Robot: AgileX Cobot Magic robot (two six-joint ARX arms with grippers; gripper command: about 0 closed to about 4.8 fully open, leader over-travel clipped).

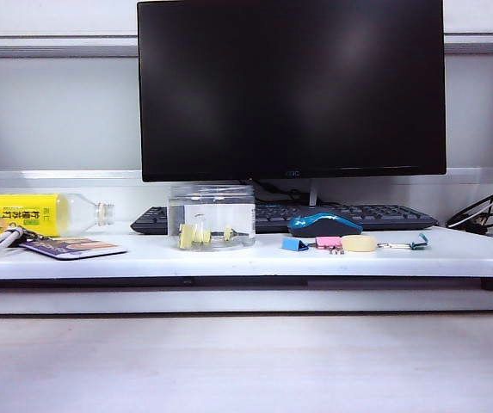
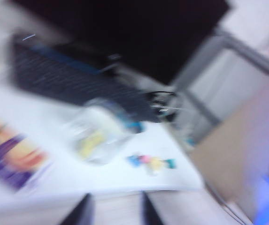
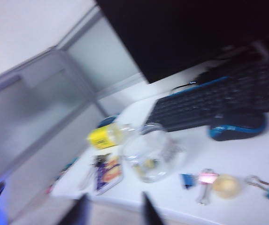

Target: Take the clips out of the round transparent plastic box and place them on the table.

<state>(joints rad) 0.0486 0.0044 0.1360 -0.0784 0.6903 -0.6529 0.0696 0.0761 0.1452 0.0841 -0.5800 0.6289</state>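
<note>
Clearly the reach has barely begun: the left claw (image 2: 113,211) and right claw (image 3: 113,208) both hang well short of the long white surface (image 1: 143,258), fingers parted, gripping nothing. The small pale-yellow binder clips (image 1: 193,235) lie inside the round transparent plastic box (image 1: 212,217), left of centre. Next, one claw must enter from above. Bare board lies before the box; the black monitor (image 1: 291,86) crowds behind.

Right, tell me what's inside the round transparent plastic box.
Inside the round transparent plastic box: pale-yellow clips lying on its floor. The exact count is unclear; they overlap. Both grippers, left and right, are outside it.
</note>
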